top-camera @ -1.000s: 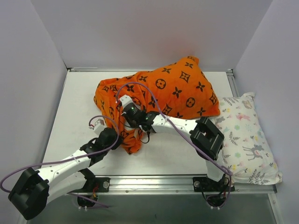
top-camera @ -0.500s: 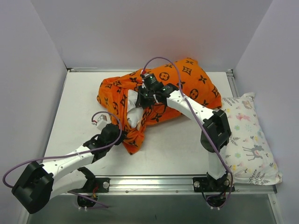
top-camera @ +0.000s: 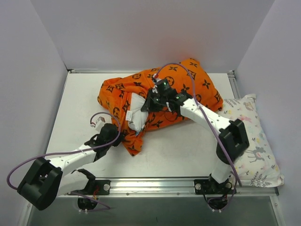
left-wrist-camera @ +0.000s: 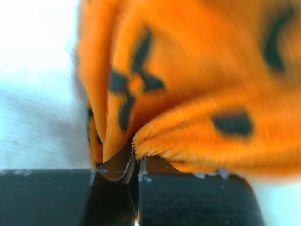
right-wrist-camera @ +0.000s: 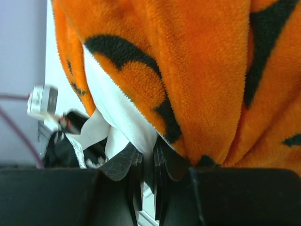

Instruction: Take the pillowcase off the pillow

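The pillowcase (top-camera: 202, 89) lay bunched at the back middle of the bench (top-camera: 75, 108) with most of the pillow inside it. Only a white corner of the pillow (top-camera: 137, 117) showed at the open left end. The left claw (top-camera: 124, 138) was pressed together on a hanging fold of the orange cloth at the near left, and its wrist view showed this fold pinched between the jaws. The right claw (top-camera: 146, 104) was pressed together too. It seemed to pinch the white cloth of the pillow just beside the orange hem, though I could not tell if some orange was caught with it. In my judgement the step in hand was to pull the two apart. To do it well, the left claw should hold its fold low and firm as an anchor, while the right one draws the pillow slowly out through the opening. If the hem were caught, the cover would only travel with the pillow.
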